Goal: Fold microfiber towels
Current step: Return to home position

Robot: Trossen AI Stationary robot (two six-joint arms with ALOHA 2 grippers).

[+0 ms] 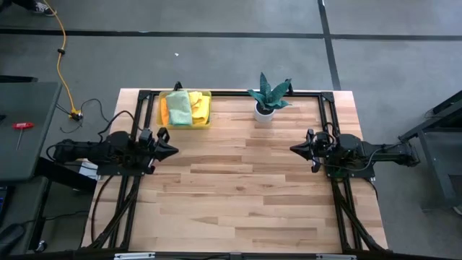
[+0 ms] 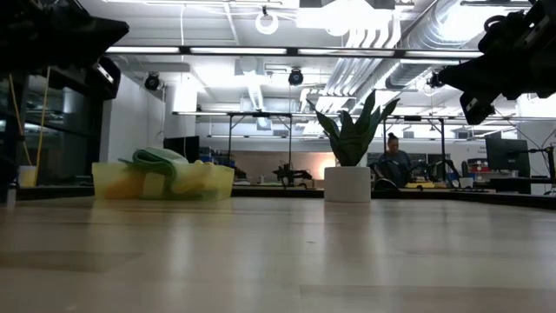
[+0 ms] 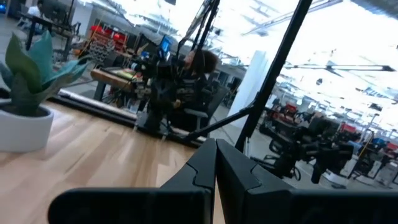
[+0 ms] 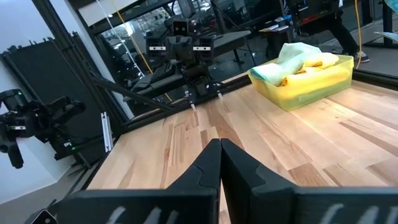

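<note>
The left fingers (image 3: pixel 196 177) were pressed together tip to tip with no gap between them and nothing held. The right fingers (image 4: pixel 202 174) were likewise closed on themselves and held nothing. Both pairs hung raised above the pale wooden bench (image 1: pixel 238 195), each at its own side edge, their tips pointing at one another across the width of the boards and well apart. Nearest the left fingers, off to one side of them toward the bench's far edge, stood a translucent yellow bin (image 1: pixel 185 126). The microfiber towels (image 1: pixel 185 107) lay inside it, folded and piled: a light green one on top, yellow beside it, and a strip of orange at the end of the bin away from the right fingers. From the right fingers the bin sat far across the bench on a diagonal, the green and yellow cloth rising above its rim. Closer to the right fingers than to the left, also by the far edge and just along from the bin, stood a spiky green plant (image 1: pixel 268 92) in a white pot (image 1: pixel 264 113). Beyond the bench, in the room behind the plant, a person (image 2: pixel 393 161) sat at a desk.
</note>
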